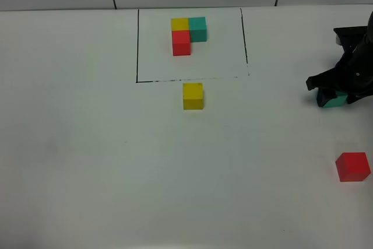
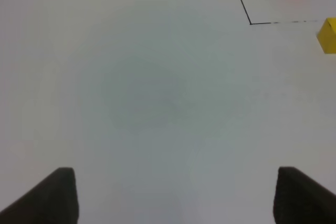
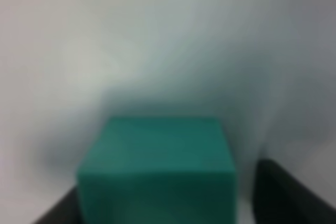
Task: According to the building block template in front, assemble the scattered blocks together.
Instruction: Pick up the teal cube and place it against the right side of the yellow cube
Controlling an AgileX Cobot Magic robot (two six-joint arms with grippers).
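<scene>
**Supervisor:** Which step are you on?

**Operator:** I'm picking up the second piece. The right end effector is down over the teal block, close to the right edge of the surface. In the right wrist view the block sits between the jaws, but that view is badly blurred. I cannot tell whether they are clamped on it or only bracketing it.

**Supervisor:** And the other arm?

**Operator:** The left end effector is released, with its jaws wide apart over bare surface and nothing between them.

**Supervisor:** Where are the other pieces?

**Operator:** The template sits inside its black frame by the middle of the far edge. The yellow block lies just outside the frame's near line. The red block is at the right edge, towards the near right corner and well apart from the rest.

**Supervisor:** What does the next move call for?

**Operator:** I'd make sure of the grip first. Then I'd lift the teal block clear and carry it towards the middle. It should go down square against the yellow block's right face, as in the template. I reckon red then goes against yellow's near face.
</scene>
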